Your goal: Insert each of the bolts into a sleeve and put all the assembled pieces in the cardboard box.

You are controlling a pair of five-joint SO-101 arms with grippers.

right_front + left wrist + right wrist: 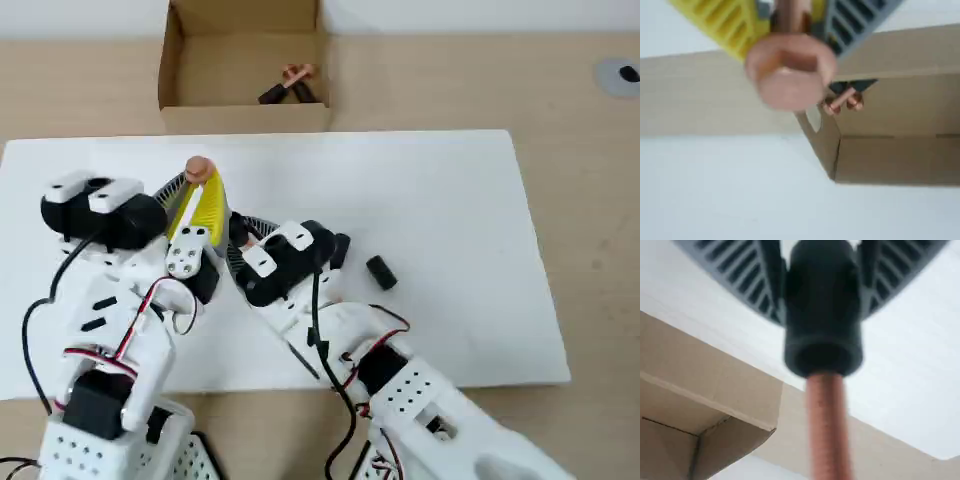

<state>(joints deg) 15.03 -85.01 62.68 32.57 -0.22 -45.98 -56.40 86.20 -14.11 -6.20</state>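
Seems a robotics lab or maker's workbench: wood-look desk (80, 90) with a cable grommet (620, 75), white sheet (430, 190) spread on top, two small plastic arms (150, 360) side by side at the near edge, trailing loose wires (316, 320).

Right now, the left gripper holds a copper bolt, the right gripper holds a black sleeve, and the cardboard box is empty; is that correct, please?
Not quite: the cardboard box is not empty. The high view shows assembled pieces lying inside it. The rest stands: the left gripper holds a copper bolt and the right gripper holds a black sleeve.
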